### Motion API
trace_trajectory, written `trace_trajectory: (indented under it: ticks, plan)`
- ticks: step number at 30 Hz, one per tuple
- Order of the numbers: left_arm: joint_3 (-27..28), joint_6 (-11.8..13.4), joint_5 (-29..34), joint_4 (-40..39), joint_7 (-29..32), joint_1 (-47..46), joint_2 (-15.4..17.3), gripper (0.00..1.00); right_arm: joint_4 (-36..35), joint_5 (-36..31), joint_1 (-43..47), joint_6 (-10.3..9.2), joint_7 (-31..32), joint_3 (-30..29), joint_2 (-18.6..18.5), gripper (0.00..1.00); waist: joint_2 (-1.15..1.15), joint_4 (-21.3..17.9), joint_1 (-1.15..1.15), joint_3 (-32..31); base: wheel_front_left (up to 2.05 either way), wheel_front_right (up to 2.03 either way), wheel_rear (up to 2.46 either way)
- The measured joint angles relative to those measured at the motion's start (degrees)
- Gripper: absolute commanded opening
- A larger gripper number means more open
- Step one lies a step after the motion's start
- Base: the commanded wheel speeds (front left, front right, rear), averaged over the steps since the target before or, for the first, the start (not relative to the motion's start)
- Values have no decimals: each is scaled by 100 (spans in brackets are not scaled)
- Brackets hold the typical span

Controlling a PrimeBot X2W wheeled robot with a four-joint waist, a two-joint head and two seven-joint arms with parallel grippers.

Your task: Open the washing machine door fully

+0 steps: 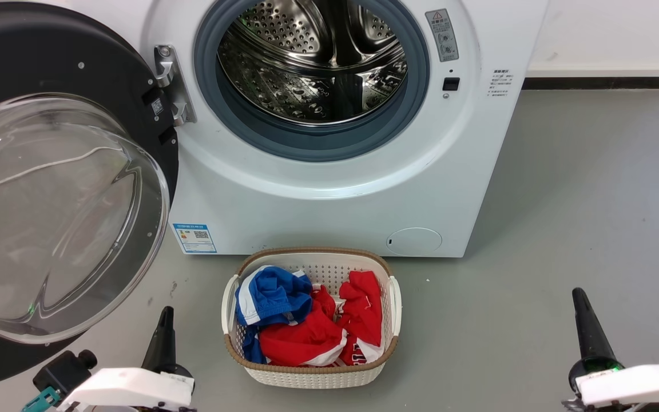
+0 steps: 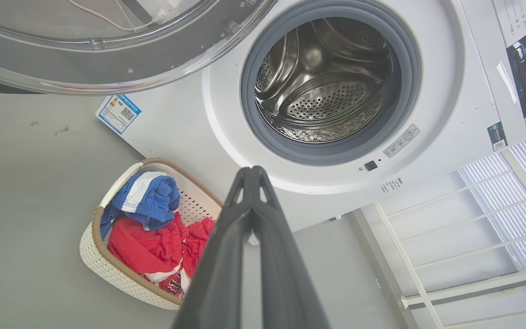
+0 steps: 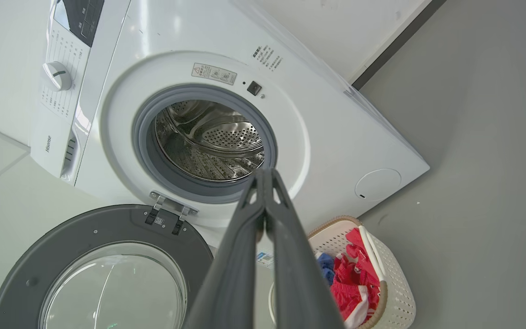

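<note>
The washing machine door, a large round door with a black rim around a clear bulging glass bowl, stands wide open on the robot's left. It hangs from a metal hinge on the left side of the white washing machine, and its inner face and the glass bowl are turned out toward the robot. Beside it, the round opening is uncovered, with a grey-blue rubber ring around a shiny steel drum. The left gripper is at the lower left of the head view, near the door's lower rim and just to its right, with a strip of grey floor between them, so it does not touch the door. Its two dark fingers are pressed together at the tips and hold nothing. In the left wrist view the door curves across the top left, apart from the fingertips. The right gripper is at the lower right of the head view, well apart from the door. Its fingers also meet at the tips, empty, and in the right wrist view the door lies to their lower left. Between the two grippers, on the floor just in front of the machine, sits a white woven basket holding crumpled red and blue clothes.
</note>
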Motion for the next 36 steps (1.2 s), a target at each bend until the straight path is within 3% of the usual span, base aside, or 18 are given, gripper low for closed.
trace_trajectory:
  ticks: [36]
  plan:
    - [204, -197, -2215, 133, 535, -309, 0, 0, 350, 2079, -446, 0, 528, -113, -12, 0, 0, -16, 0, 17, 0, 0, 0]
